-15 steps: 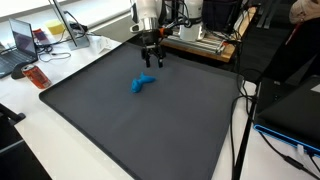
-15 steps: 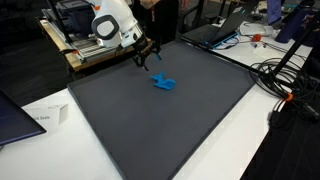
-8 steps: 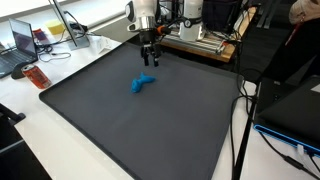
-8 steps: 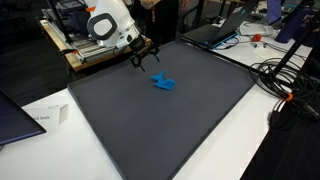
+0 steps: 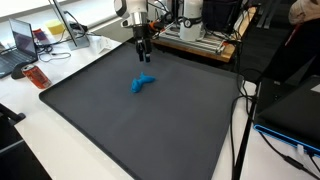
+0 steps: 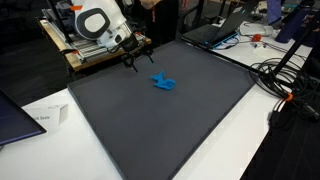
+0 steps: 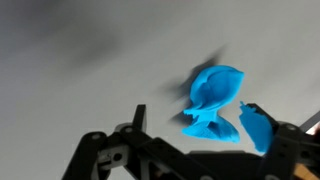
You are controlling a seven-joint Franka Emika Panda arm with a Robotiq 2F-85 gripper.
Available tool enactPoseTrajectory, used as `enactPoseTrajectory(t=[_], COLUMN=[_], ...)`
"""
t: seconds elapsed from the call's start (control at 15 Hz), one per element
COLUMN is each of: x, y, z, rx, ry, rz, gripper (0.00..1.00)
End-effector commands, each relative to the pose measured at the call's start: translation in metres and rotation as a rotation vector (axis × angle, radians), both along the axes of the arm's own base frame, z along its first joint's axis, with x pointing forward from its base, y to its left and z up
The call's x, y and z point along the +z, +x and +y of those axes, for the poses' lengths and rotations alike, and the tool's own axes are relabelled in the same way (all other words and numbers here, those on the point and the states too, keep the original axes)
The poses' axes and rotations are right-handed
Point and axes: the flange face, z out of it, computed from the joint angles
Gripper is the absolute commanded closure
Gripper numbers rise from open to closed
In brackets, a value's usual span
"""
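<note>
In an exterior view the hand hangs released, jaws spread and grasping nothing, over the far left part of the dark desk. To its right and nearer, the blue object lies on the desk, apart from the hand.
</note>
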Motion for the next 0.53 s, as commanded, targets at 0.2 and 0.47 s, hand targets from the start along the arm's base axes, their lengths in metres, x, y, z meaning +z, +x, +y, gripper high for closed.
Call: enactPoseTrajectory(t=[0.2, 0.47], x=[0.054, 0.076], y=[0.040, 0.078], z=[-0.034, -0.029], rx=[-0.021, -0.044], ry=[0.016, -0.049], rz=[0.054, 0.099], gripper=[0.00, 0.00])
